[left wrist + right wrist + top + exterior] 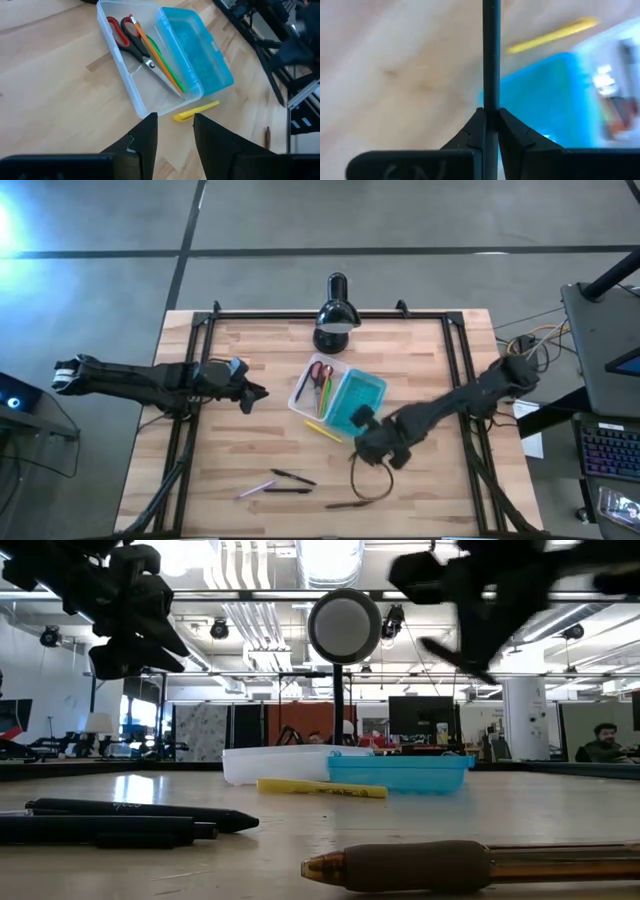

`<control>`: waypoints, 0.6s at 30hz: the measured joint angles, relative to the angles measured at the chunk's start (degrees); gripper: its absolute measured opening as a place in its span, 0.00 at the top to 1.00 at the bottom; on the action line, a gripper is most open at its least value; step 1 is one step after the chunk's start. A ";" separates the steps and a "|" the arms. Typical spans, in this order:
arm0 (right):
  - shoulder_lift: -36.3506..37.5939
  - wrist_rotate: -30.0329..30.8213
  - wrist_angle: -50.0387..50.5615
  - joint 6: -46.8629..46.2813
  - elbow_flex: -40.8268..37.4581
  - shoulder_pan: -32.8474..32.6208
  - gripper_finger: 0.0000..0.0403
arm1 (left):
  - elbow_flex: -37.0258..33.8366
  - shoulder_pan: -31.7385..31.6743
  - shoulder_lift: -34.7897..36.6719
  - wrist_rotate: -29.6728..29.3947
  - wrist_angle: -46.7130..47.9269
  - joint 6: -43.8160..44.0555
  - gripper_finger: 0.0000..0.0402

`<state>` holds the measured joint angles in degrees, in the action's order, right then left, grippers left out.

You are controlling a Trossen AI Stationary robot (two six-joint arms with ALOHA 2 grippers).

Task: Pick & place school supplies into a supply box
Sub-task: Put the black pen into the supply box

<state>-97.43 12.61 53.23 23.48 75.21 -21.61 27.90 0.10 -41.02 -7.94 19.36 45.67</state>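
The supply box lies mid-table, its clear tray joined to the turquoise lid, which lies open beside it. Red-handled scissors, an orange pencil and a green one lie in the tray. A yellow pen lies on the table by the box. My right gripper is shut on a thin dark pen above the lid's near end. My left gripper hovers open, left of the box. My right gripper pinches the thin dark pen between its two fingers. The pen runs along the fingers and sticks out well beyond their tips. It is lifted clear of the table, over the turquoise lid; in the low view it slants downward from the gripper.
Near the table's front edge lie a pink pen, two dark pens and a brown pen. A black desk lamp stands at the far edge. A black cable loop hangs under the right arm.
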 joint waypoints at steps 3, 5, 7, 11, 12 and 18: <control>1.37 3.44 0.22 7.92 1.76 6.63 0.95 | -0.07 0.01 -0.41 -0.10 -0.04 0.16 0.73; 0.65 4.37 -0.39 12.35 3.00 11.85 0.95 | -0.07 0.02 -0.76 -0.42 -0.10 1.27 0.73; -1.43 5.30 -2.42 16.68 3.52 16.85 0.95 | -0.07 0.04 -0.91 -0.58 0.03 2.76 0.73; -5.47 5.63 -8.71 23.84 5.95 24.23 0.95 | -0.07 0.28 -0.82 -0.68 -0.04 5.31 0.73; -6.65 5.63 -9.37 25.26 6.80 25.49 0.94 | -0.09 0.48 -0.78 -0.68 0.01 5.63 0.73; -13.70 4.99 -12.02 30.76 10.98 27.25 0.94 | -0.07 1.57 -0.80 -0.71 -0.05 6.74 0.73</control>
<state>-111.13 17.60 41.21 54.24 86.19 5.64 27.83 1.66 -41.82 -8.64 19.32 52.42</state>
